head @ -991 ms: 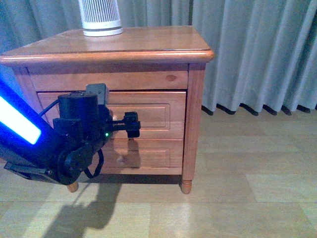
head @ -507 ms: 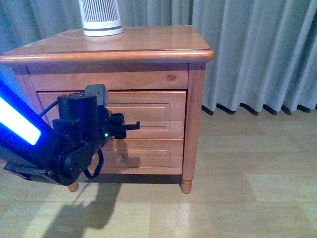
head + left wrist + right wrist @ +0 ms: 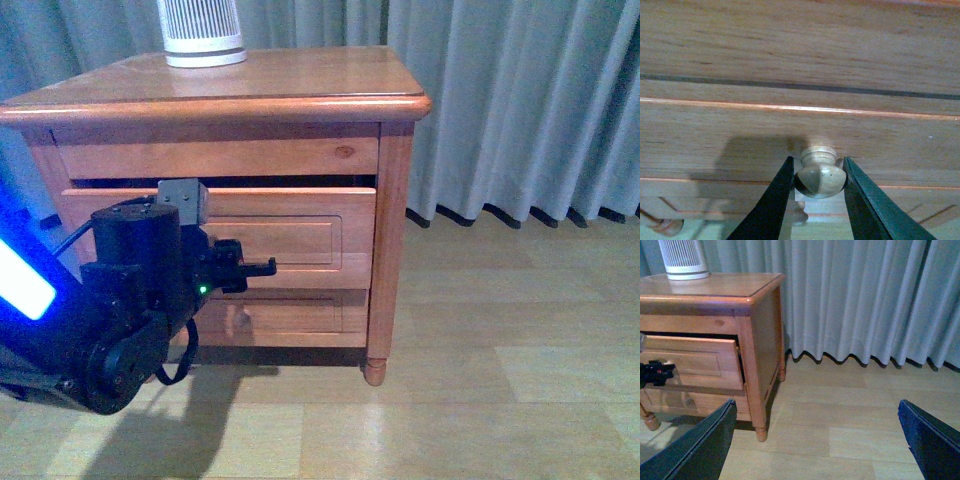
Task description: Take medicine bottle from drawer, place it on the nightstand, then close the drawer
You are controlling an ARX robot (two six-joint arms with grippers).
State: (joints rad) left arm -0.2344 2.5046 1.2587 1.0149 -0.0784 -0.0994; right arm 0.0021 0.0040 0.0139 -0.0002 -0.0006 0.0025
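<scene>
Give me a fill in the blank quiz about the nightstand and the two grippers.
The upper drawer stands slightly ____.
The left gripper is shut on its ____.
The ribbed appliance stands on top of the ____.
The jaws of the right gripper stand ____.
Missing words: open; knob; nightstand; open.

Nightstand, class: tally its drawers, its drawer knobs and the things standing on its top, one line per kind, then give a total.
Drawers: 2 (upper drawer, lower drawer)
Knobs: 2 (upper knob, lower knob)
Things on top: 1 (ribbed white appliance)
Total: 5
</scene>
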